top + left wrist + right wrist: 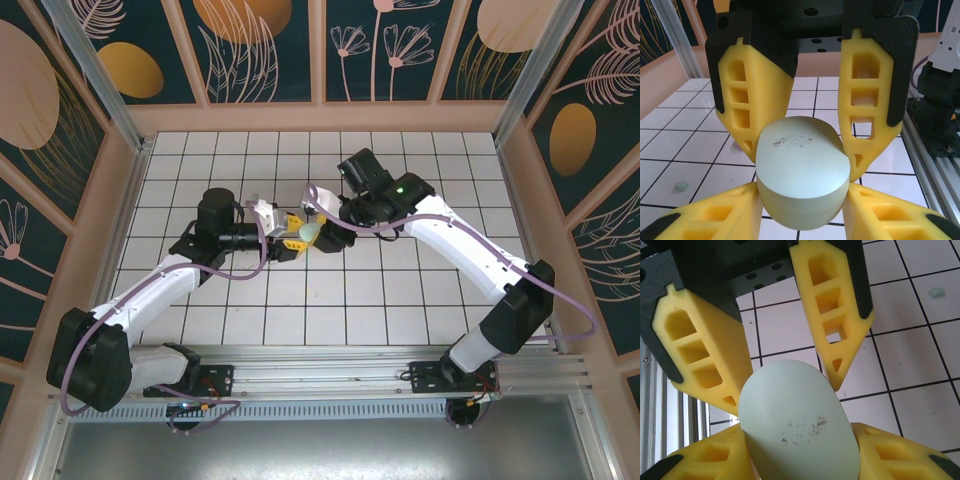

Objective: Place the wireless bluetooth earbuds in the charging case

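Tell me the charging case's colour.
The charging case is pale mint green; left wrist view best.

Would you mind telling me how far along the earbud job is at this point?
Nothing looks finished yet. In hand: the left hand and right hand both grip the mint case above the tiled table. Left to do: no earbud is in view, and inserting remains.

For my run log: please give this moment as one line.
left gripper: shut on case | right gripper: shut on case | case: mint, between both grippers | earbud: none in view
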Controlling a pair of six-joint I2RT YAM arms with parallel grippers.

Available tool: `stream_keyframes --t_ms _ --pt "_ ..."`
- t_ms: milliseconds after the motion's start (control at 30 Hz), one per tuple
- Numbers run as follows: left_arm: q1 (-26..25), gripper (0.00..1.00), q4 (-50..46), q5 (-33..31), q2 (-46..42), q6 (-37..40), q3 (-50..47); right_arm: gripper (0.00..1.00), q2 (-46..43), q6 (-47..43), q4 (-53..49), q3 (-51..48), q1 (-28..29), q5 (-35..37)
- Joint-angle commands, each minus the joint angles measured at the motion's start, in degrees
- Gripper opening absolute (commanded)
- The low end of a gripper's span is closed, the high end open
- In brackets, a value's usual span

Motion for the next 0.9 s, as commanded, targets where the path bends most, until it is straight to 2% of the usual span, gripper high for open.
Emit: stream_keyframes --t_ms 0,100,300,400,667,867 --pt "-0.14 0.39 2.73 0.16 0.59 -0.79 1.32 0.36 -3.10 -0.87 1.65 -0.24 0.62 -2.97" --pt "-0.09 0.33 3.40 0.56 0.81 -1.56 1.32 0.38 -3.77 -0.60 2.68 -1.29 0.65 -2.67" --pt "-0.16 0.24 3.82 0.89 1.12 -2.54 1.77 0.58 -6.21 0.46 5.58 -3.53 0.52 -1.65" --pt "-0.12 0.22 4.73 1.06 1.20 -3.70 1.59 0.65 -8.47 1.20 7.68 -5.13 -0.05 -1.86" --pt "0.05 0.19 9.02 1.77 0.50 -8.27 -0.13 0.72 -17.07 6.73 16.24 -12.80 -5.64 -9.35" --pt "0.23 0.18 12.38 3.72 1.10 -12.91 0.09 0.76 -19.59 9.71 22.75 -18.70 -5.66 -9.86"
